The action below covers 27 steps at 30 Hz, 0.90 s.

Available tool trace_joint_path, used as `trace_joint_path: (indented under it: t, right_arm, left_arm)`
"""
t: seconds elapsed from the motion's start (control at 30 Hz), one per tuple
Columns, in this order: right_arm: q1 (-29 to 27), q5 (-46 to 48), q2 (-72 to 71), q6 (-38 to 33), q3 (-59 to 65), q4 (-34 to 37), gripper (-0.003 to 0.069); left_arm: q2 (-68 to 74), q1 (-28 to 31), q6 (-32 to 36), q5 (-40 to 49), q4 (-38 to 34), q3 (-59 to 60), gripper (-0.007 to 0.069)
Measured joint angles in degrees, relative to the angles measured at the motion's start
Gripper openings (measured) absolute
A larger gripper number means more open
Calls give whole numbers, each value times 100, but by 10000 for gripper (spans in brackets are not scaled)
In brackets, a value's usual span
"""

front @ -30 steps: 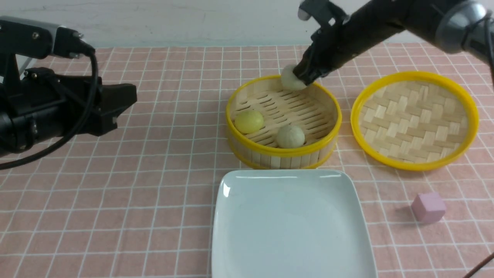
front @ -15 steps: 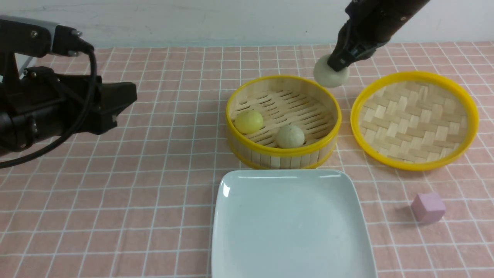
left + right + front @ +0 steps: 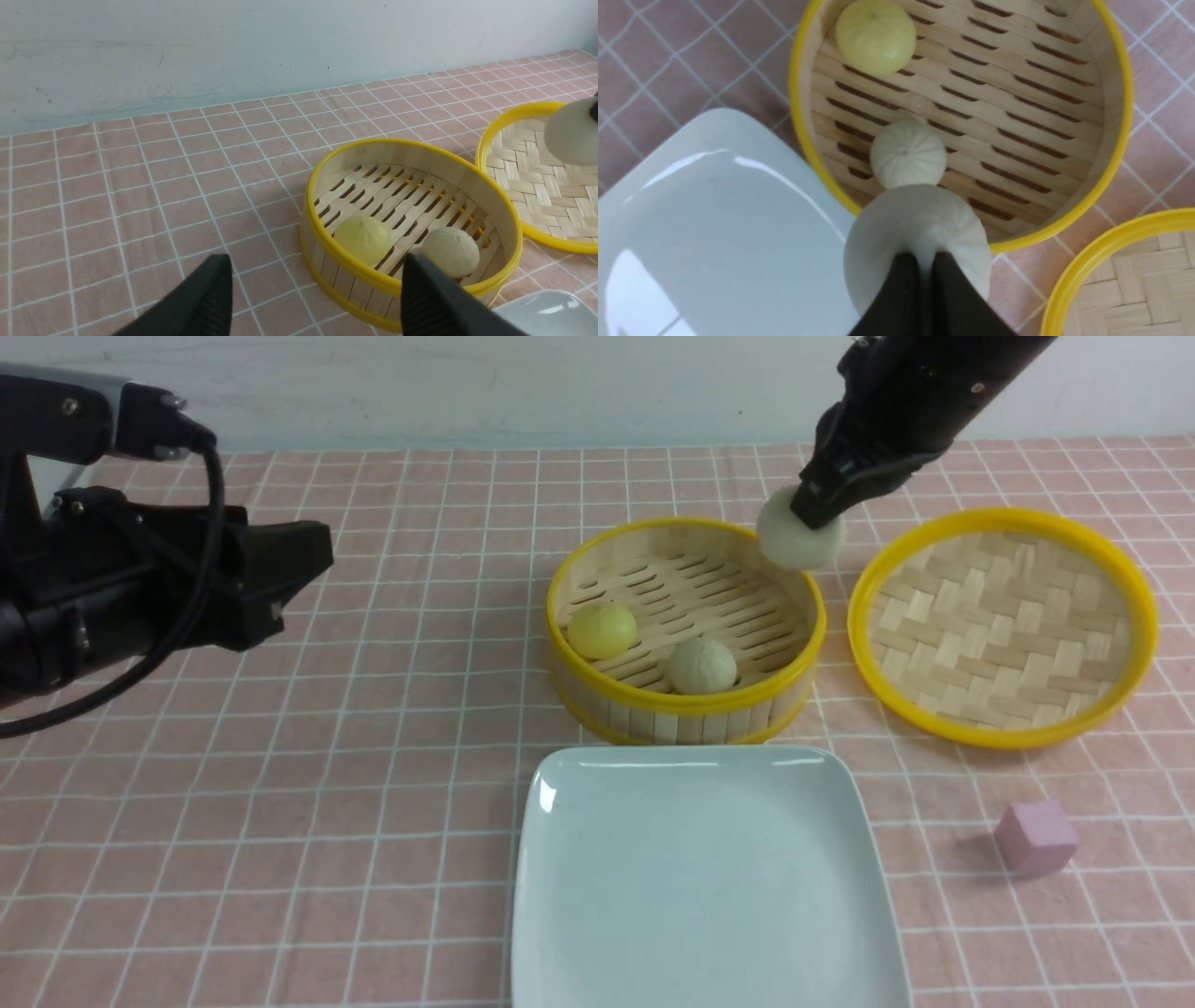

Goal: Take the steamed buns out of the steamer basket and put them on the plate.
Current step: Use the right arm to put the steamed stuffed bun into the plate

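Observation:
The bamboo steamer basket (image 3: 686, 709) stands mid-table and holds a yellow bun (image 3: 602, 631) and a pale pleated bun (image 3: 702, 665). My right gripper (image 3: 812, 513) is shut on the third pale bun (image 3: 794, 543) and holds it in the air over the basket's far right rim. In the right wrist view the held bun (image 3: 896, 224) is pinched at its top by the fingers (image 3: 903, 289), above the basket's rim (image 3: 1064, 228) and the plate's (image 3: 714, 210) corner. The white square plate (image 3: 700, 887) lies bare in front of the basket. My left gripper (image 3: 313, 298) is open and empty, left of the basket.
A shallow yellow-rimmed woven tray (image 3: 1004, 625) lies right of the basket. A pink cube (image 3: 1036, 838) sits at the front right on the pink checked cloth. A pale wall runs along the table's far edge.
My right gripper has lifted the pale bun out of the basket's back, carried it up and to the right, then lowered it slightly toward the front. The left arm barely moved.

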Motion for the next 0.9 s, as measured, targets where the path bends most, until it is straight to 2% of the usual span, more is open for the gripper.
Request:
trace_joint_path:
  t: [0.27, 0.47, 0.67, 0.9]
  right_arm:
    - [592, -10, -860, 175, 1750, -40, 18]
    - [648, -63, -950, 181, 2702, -203, 18]
    - [658, -1195, -912, -14, 3686, -213, 18]
    - [658, -2150, -448, -85, 3818, -207, 18]
  left_arm:
    - [0, 0, 0, 38, -17, 0, 489]
    - [0, 0, 0, 49, -17, 0, 489]
    - [0, 0, 0, 67, -22, 0, 489]
    - [0, 0, 0, 68, -37, 0, 489]
